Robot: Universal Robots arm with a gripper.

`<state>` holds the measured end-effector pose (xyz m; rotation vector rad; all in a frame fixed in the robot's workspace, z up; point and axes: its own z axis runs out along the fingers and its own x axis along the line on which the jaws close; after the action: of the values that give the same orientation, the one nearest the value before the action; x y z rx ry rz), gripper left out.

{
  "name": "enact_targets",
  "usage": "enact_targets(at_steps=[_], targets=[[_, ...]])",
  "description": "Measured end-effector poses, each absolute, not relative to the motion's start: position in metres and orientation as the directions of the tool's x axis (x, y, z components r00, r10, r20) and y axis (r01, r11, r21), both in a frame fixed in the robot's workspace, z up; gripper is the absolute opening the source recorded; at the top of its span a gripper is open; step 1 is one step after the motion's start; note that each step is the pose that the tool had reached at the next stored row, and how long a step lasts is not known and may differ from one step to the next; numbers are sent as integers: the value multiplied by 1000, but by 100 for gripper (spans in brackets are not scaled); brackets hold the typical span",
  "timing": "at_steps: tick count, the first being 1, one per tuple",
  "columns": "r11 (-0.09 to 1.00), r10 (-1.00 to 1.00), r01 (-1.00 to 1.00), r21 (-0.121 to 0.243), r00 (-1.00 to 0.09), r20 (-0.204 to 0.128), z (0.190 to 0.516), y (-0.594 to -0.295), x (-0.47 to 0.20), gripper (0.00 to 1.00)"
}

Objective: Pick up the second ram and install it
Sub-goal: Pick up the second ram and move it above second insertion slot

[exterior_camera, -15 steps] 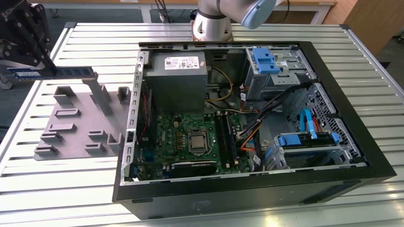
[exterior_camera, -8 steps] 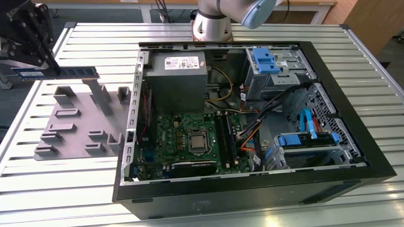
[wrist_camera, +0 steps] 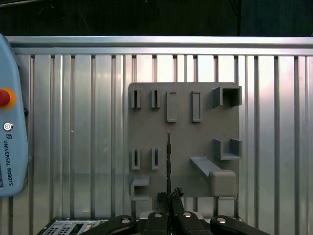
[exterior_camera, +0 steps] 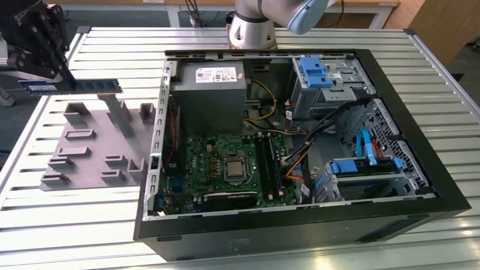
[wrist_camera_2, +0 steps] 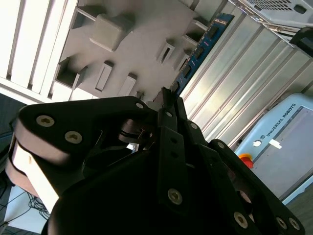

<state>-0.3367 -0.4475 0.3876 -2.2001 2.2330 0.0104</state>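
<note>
Second ram hangs level above the grey fixture, apparently clamped edge-on in the tool.

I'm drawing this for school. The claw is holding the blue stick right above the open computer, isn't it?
Not quite. The claw holds the blue stick above the grey holder beside the open computer, not above it; the exterior view shows this.
</note>
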Motion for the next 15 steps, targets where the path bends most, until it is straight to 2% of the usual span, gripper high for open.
enact_targets(at_steps=[15], targets=[[15,-1000,-1000,0,-15,-9,388,-448,-325,14]])
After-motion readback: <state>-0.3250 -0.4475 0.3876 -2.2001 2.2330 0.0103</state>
